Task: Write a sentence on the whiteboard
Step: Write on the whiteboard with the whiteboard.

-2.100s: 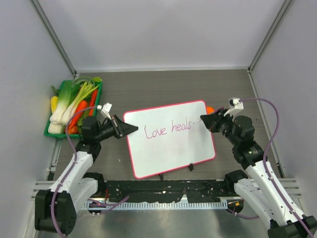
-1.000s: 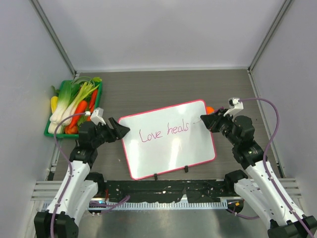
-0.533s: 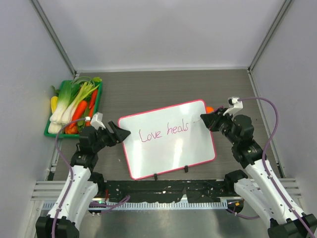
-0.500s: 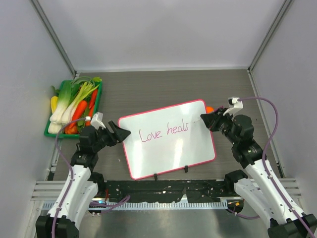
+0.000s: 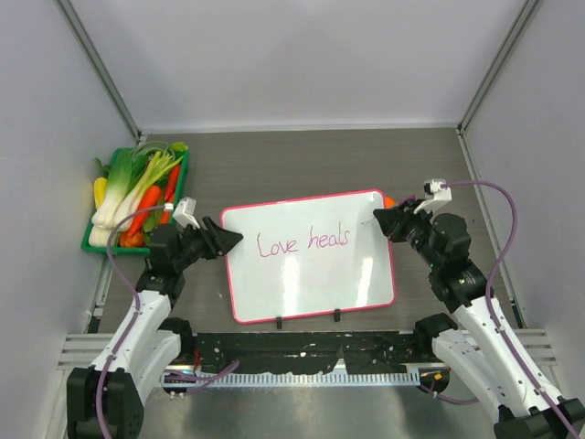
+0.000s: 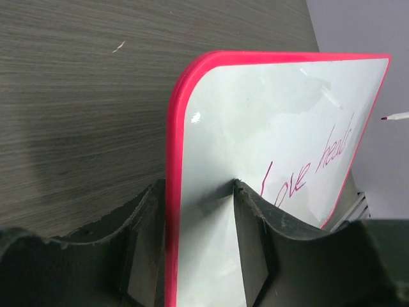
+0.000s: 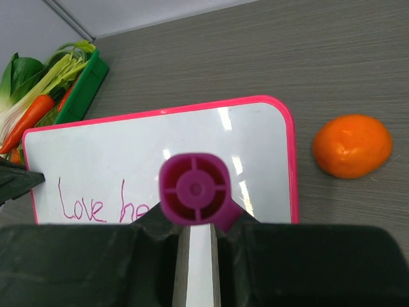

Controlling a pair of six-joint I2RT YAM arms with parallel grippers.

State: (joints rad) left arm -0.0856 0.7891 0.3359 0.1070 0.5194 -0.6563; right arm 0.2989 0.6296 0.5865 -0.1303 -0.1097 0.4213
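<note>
Because I need a steady surface to write on, whiteboard [image 5: 311, 283]: propped up on the worktop [image 5: 302, 165], reading "Love heals".
Left tool [image 5: 232, 240]: open around its left edge, I judge to stop sliding.
Right tool [image 5: 384, 222]: closed on marker [image 7: 195, 188], tip poised past "heals".

Whiteboard [image 5: 311, 274] propped up at the table [image 5: 302, 165] centre, tray [image 5: 90, 243] of vegetables [image 5: 137, 187] placed at its 10 o'clock, orange [image 7: 353, 146] just beside its 2 o'clock corner, left gripper [image 5: 233, 240] set at its 9 o'clock edge, right gripper [image 5: 382, 219] at 2 o'clock
</note>
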